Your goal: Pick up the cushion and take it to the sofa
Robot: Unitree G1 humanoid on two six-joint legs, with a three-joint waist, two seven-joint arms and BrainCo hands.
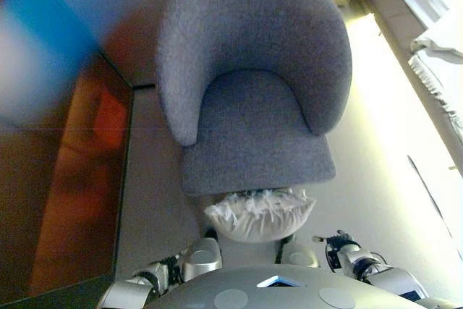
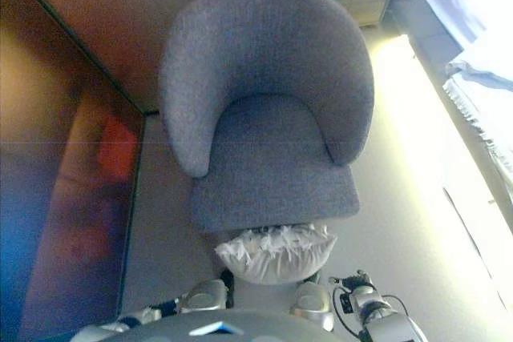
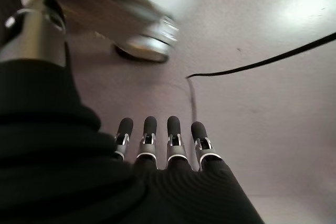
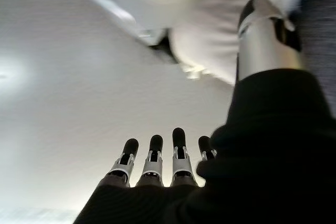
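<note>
We see the cushion (image 1: 259, 215) on the floor, touching the grey armchair (image 1: 253, 99) front; left hand (image 3: 157, 150) & right hand (image 4: 157, 169) fingers straight, prob. holding nothing.

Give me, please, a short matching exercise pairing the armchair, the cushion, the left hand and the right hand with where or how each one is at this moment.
Things:
1. armchair
2. cushion
3. left hand
4. right hand

Places or states:
A. white, on the floor against the seat's front edge
B. fingers straight, over purplish-grey floor
C. grey, seat bare
D. fingers straight, cushion just beyond it

Pairs: 1-C, 2-A, 3-B, 4-D
</note>
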